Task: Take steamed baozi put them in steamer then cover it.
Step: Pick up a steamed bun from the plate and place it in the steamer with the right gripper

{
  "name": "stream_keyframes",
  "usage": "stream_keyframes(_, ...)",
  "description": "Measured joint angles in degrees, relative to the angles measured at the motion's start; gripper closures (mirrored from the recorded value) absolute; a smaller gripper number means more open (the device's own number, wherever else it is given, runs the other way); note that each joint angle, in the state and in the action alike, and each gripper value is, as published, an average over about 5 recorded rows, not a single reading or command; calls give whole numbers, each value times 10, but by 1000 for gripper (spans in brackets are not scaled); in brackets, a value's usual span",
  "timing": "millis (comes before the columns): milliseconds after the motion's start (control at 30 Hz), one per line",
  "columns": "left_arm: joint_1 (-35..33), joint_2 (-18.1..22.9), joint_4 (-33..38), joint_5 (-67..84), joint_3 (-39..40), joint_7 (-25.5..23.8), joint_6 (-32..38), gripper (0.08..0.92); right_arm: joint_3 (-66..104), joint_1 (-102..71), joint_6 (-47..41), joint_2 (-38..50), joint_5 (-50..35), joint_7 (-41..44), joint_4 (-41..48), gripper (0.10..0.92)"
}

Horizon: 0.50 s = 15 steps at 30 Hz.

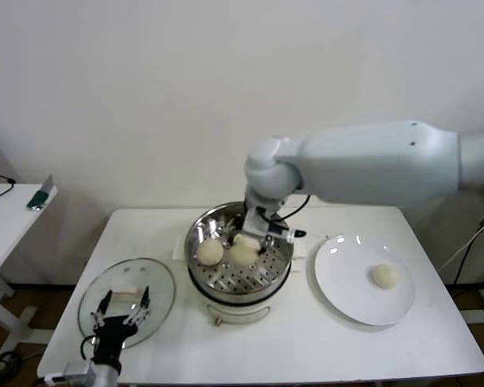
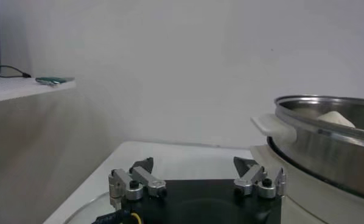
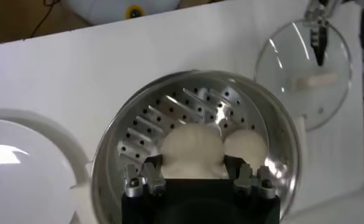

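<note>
Right gripper (image 1: 254, 236) inside steamer (image 1: 281, 270), jaws pinching 1 baozi (image 3: 193, 149) low for release beside 1 placed bun (image 1: 210, 252); 1 bun (image 1: 385, 276) on plate (image 1: 347, 282); left gripper (image 1: 123, 310), jaws spread, poised over cover (image 1: 157, 278)

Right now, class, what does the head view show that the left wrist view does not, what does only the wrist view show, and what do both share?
Only the head view: the right gripper holding a baozi inside the steamer, a second baozi beside it, one on the plate, and the cover.
Only the wrist view: part of a lit monitor screen.
Both: the steamer, the open left gripper, the table.
</note>
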<state>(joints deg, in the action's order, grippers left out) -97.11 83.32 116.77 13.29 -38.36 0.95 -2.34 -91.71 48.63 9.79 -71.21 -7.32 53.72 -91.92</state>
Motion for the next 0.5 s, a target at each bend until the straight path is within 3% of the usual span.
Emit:
stream_keyframes(333, 0, 2, -2, -1, -2, 1, 2, 177, 0, -62, 12, -32, 52, -13, 25, 328)
stream_keyframes(500, 2, 2, -4, -2, -3, 1, 2, 177, 5, -79, 16, -37, 66, -23, 40, 237)
